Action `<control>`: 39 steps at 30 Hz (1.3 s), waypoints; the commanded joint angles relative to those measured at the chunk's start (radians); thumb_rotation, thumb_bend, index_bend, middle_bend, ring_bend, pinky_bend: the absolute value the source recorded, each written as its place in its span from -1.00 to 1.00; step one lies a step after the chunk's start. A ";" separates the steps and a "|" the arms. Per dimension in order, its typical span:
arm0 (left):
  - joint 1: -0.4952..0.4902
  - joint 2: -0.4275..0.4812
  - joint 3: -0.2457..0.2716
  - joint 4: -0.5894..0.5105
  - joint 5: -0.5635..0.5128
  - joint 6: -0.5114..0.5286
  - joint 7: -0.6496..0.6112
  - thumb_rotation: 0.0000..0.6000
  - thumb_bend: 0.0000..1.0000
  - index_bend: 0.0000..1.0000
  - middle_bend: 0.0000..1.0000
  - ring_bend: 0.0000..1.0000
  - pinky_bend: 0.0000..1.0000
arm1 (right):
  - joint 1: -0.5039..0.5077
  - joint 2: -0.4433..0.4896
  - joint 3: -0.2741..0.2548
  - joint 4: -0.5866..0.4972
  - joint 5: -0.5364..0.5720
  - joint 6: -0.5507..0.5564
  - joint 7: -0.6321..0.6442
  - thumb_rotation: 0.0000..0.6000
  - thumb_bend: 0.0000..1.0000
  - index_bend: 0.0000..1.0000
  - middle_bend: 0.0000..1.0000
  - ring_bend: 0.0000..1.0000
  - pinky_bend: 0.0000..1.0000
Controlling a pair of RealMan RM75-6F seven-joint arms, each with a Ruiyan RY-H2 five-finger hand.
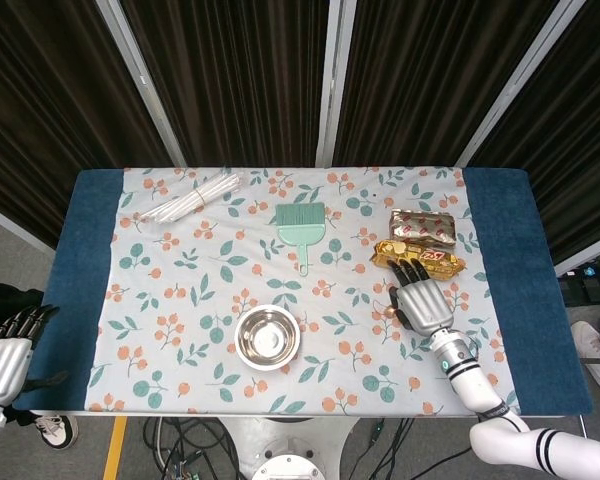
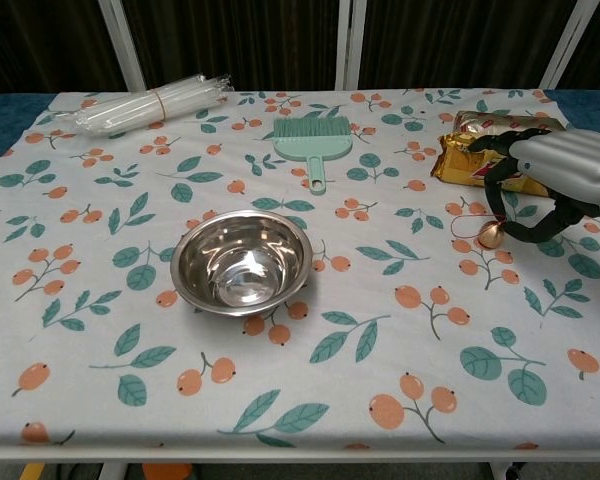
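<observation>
My right hand (image 1: 423, 303) (image 2: 560, 170) hovers low over the right part of the table, fingers stretched out over a gold snack packet (image 1: 432, 258) (image 2: 457, 162). Its thumb curves down beside a small gold bell (image 1: 388, 311) (image 2: 490, 236) that lies on the cloth; the bell is pinched between thumb and finger. My left hand (image 1: 4, 357) hangs off the table's front left corner, fingers apart and holding nothing; the chest view does not show it.
A steel bowl (image 1: 267, 336) (image 2: 242, 262) stands at front centre. A green brush (image 1: 301, 224) (image 2: 313, 140) lies behind it, and a bundle of white straws (image 1: 190, 198) (image 2: 150, 104) at the back left. A second foil packet (image 1: 423, 226) (image 2: 500, 121) lies behind the gold one.
</observation>
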 commanded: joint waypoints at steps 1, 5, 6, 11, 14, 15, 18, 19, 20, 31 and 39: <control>0.000 -0.001 0.000 0.001 0.000 0.001 -0.001 1.00 -1.00 -0.79 -0.83 -0.90 -0.72 | -0.003 0.002 -0.001 -0.003 -0.004 0.006 0.003 1.00 -0.30 0.25 -0.82 -1.00 -1.00; -0.001 -0.002 -0.001 0.002 0.001 0.000 -0.001 1.00 -1.00 -0.79 -0.83 -0.90 -0.72 | -0.012 0.011 -0.001 -0.015 -0.024 0.032 0.014 1.00 -0.30 0.27 -0.81 -1.00 -1.00; -0.001 -0.002 -0.001 0.002 0.002 0.000 0.000 1.00 -1.00 -0.79 -0.83 -0.90 -0.72 | -0.016 0.016 -0.001 -0.022 -0.033 0.043 0.020 1.00 -0.30 0.28 -0.81 -1.00 -1.00; -0.003 -0.001 -0.001 -0.004 0.006 0.002 0.006 1.00 -1.00 -0.79 -0.83 -0.90 -0.72 | -0.034 0.049 0.007 -0.054 -0.069 0.096 0.042 1.00 -0.29 0.29 -0.80 -1.00 -1.00; -0.005 0.000 -0.001 -0.011 0.006 -0.001 0.014 1.00 -1.00 -0.79 -0.83 -0.90 -0.72 | -0.041 0.079 0.010 -0.091 -0.089 0.110 0.071 1.00 -0.29 0.32 -0.77 -1.00 -1.00; -0.006 0.000 -0.001 -0.013 0.006 -0.002 0.017 1.00 -1.00 -0.79 -0.83 -0.90 -0.72 | -0.043 0.095 0.003 -0.122 -0.110 0.109 0.096 1.00 -0.29 0.33 -0.76 -1.00 -1.00; -0.008 -0.001 -0.002 -0.019 0.005 -0.006 0.024 1.00 -1.00 -0.79 -0.83 -0.90 -0.72 | -0.052 0.131 -0.013 -0.165 -0.172 0.139 0.097 1.00 -0.28 0.37 -0.76 -1.00 -1.00; -0.009 -0.002 -0.002 -0.020 0.005 -0.006 0.026 1.00 -1.00 -0.79 -0.83 -0.90 -0.72 | -0.059 0.134 -0.008 -0.161 -0.178 0.162 0.082 1.00 -0.28 0.38 -0.76 -1.00 -1.00; -0.010 -0.002 -0.001 -0.021 0.006 -0.006 0.028 1.00 -1.00 -0.79 -0.83 -0.90 -0.72 | -0.066 0.131 0.001 -0.152 -0.173 0.183 0.072 1.00 -0.28 0.39 -0.75 -1.00 -1.00; -0.013 -0.005 0.000 -0.024 0.006 -0.011 0.034 1.00 -1.00 -0.79 -0.83 -0.90 -0.72 | -0.082 0.124 -0.006 -0.140 -0.167 0.178 0.065 1.00 -0.28 0.43 -0.74 -1.00 -1.00; -0.009 -0.004 -0.002 -0.017 0.002 -0.006 0.023 1.00 -1.00 -0.79 -0.83 -0.90 -0.72 | -0.083 0.115 -0.021 -0.129 -0.151 0.143 0.045 1.00 -0.28 0.44 -0.74 -1.00 -1.00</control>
